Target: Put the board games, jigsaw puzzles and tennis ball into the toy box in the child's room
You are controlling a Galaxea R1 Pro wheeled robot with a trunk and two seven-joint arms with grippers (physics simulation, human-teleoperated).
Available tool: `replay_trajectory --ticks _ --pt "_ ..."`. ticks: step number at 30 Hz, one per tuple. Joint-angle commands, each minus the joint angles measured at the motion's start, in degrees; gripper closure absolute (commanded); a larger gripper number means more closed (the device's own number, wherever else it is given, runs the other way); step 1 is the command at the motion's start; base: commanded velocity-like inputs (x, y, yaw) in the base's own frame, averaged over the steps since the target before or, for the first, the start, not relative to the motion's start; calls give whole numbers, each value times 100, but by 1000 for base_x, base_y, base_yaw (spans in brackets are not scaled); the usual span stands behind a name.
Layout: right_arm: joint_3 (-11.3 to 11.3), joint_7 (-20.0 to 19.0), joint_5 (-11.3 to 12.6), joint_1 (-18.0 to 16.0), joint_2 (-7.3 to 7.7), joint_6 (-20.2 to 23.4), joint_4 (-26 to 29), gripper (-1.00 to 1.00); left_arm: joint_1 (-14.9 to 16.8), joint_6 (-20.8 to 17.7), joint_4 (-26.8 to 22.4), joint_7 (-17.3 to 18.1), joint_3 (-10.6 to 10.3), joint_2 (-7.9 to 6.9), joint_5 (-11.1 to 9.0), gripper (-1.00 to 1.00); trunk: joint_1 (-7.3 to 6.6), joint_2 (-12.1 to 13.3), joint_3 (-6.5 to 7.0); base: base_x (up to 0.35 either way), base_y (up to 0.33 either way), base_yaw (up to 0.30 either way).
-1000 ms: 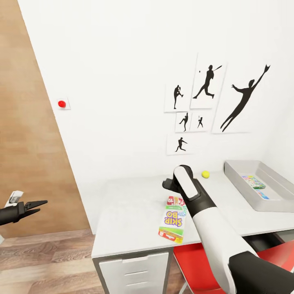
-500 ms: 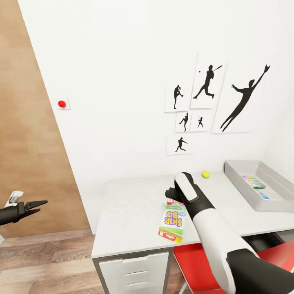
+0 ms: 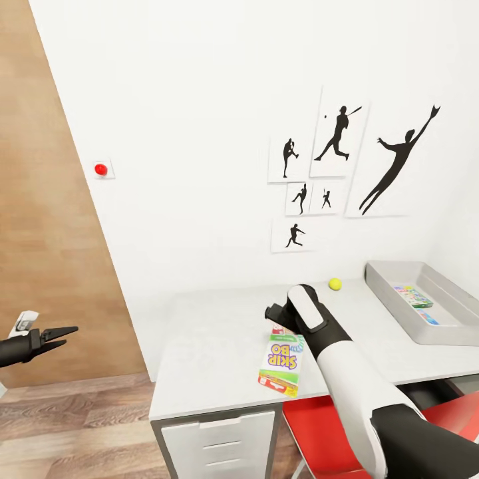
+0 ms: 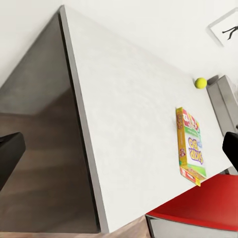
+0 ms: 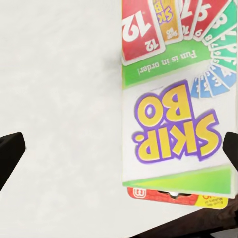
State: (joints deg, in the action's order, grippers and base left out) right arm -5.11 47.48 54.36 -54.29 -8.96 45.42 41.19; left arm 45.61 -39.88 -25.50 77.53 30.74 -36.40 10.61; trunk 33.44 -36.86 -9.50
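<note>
Hovering over the pale table point(image 3: 213, 346), the robot's right gripper point(image 5: 119, 153) hangs spread wide with nothing in it, its dark fingertips point(image 5: 10, 153) straddling the Skip-Bo board game point(image 3: 283, 362) that lies flat near the table's front edge. The box looks thin, stiff and light, with a glossy printed cover likely to slip; lying flush on the top, it probably offers little to pinch except across its narrow width or at the end overhanging the front edge, seen in the right wrist view. At the far end of the table the grey toy box point(image 3: 389, 286) already holds a green-edged game box point(image 3: 412, 295) and something blue point(image 3: 428, 317) beside it. A tennis ball point(image 3: 334, 284) rests on the table near the toy box. Off to the side, the left gripper point(image 3: 61, 336) hangs over the wood floor point(image 3: 73, 426), fingers apart and empty.
</note>
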Motion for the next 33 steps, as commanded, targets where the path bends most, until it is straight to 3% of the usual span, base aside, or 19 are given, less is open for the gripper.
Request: replay_trajectory --ticks 1,10,17,33 --pt "-16 39 53 -6 6 5 7 -100 9 -59 -1 46 39 5 60 -100 2 -9 -10 0 0 0" --pt "-19 -12 41 -19 38 -10 14 -100 1 -56 1 51 38 18 56 -100 2 -9 -10 0 0 0" --pt "-43 37 41 -12 296 -24 9 -100 0 -55 1 52 39 28 57 -100 2 -9 -10 0 0 0" --pt "-94 -48 4 5 517 1 57 -100 0 -55 1 60 42 14 56 -100 2 -9 -10 0 -92 0"
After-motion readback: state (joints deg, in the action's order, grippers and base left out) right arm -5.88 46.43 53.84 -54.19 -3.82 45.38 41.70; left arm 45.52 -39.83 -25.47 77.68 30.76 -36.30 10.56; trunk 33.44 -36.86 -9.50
